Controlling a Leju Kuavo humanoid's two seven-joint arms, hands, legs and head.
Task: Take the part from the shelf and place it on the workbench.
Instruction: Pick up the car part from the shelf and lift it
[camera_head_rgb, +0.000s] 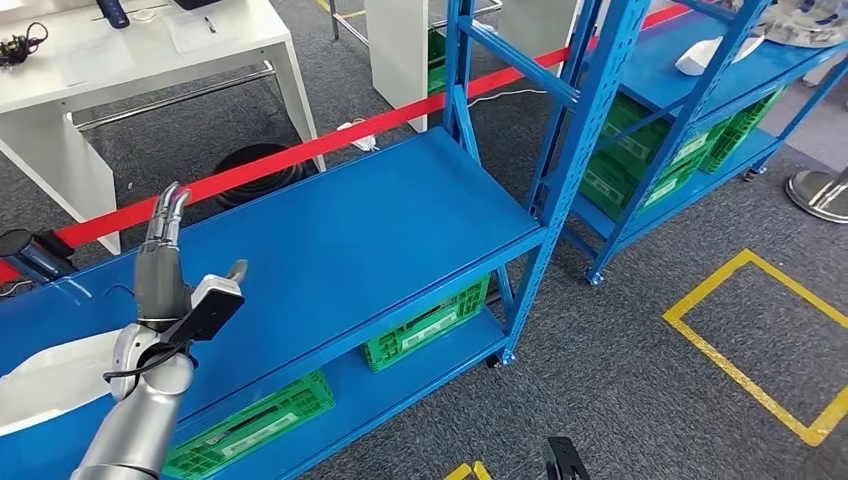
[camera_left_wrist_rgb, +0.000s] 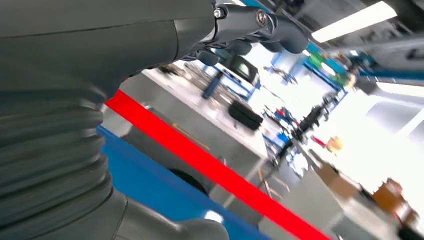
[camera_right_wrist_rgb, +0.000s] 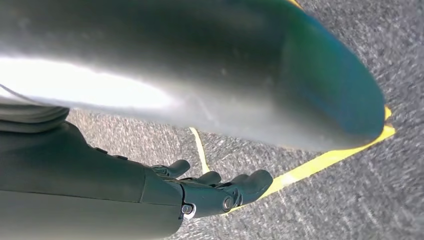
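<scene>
White curved plastic part is lying at lower-left frame edge on blue metal shelf; left hand hovering w/ fingers straight, holding nothing; right hand loosely curled, empty.

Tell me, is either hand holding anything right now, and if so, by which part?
Nothing is held. The left hand is raised over the blue shelf with fingers extended, empty. The right hand hangs over the carpet, fingers loosely curled around nothing.
</scene>
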